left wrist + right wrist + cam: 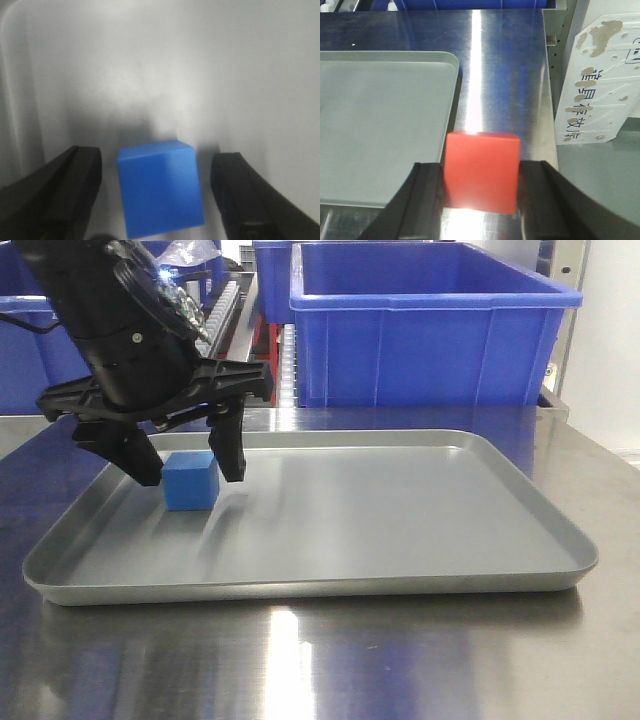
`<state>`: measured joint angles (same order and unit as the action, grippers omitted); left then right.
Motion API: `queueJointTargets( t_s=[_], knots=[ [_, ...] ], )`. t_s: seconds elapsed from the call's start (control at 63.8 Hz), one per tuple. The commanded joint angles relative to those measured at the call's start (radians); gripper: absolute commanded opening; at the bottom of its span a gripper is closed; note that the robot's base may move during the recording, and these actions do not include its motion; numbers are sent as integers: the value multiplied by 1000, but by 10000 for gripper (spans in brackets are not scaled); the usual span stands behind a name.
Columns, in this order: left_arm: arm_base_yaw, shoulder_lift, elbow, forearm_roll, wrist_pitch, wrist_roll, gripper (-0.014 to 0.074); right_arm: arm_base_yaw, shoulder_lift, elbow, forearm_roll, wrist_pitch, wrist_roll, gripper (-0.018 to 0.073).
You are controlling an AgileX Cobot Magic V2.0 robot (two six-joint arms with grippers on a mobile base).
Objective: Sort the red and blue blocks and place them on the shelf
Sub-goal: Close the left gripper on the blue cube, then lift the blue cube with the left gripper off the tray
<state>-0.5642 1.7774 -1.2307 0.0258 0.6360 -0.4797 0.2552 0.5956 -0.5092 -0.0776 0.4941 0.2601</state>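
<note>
Table (320,660): shiny steel, carrying the tray.
Shelf (228,308): behind the table; only a strip of white rollers shows between the crates.
Crates (430,330): large, blue, standing at the back by the shelf.
Tray (400,510): shallow, grey, flat on the table.
Left end effector (191,474): lowered into the tray's left part, wide open, one finger on each side of the blue block with a gap on both sides.
Right end effector (482,200): closed on the red block, with both fingers against its sides.
Blue block (190,490): resting on the tray floor, near its left end.
Red block (482,170): over bare table just beside the tray's right edge; it is held clear of the table.
</note>
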Motion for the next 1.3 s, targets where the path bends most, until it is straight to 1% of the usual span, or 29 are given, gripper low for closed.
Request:
queueJointTargets(
  t_s=[0.0, 0.298, 0.407, 0.564, 0.799, 1.002, 1.159, 1.284],
  knots=[
    [-7, -31, -29, 3, -32, -10, 511, -5, -1, -28, -10, -72, 0, 50],
    [-7, -13, -29, -5, -27, -10, 510, -5, -1, -28, -10, -72, 0, 50],
    [-7, -13, -29, -5, -27, -10, 470, -5, -1, -28, -10, -72, 0, 50],
    [-7, -13, -29, -5, -27, -10, 357, -5, -1, -28, -10, -72, 0, 50],
    [-7, -16, -29, -5, -19, -10, 118, -5, -1, -28, -10, -72, 0, 50],
    [-7, -48, -29, 6, -19, -10, 125, -5, -1, -28, -10, -72, 0, 50],
    [-5, -91, -29, 46, -19, -10, 125, -5, -1, -28, -10, -72, 0, 50],
    [17, -139, -29, 58, -17, -10, 125, -5, -1, -28, -10, -72, 0, 50]
  ],
)
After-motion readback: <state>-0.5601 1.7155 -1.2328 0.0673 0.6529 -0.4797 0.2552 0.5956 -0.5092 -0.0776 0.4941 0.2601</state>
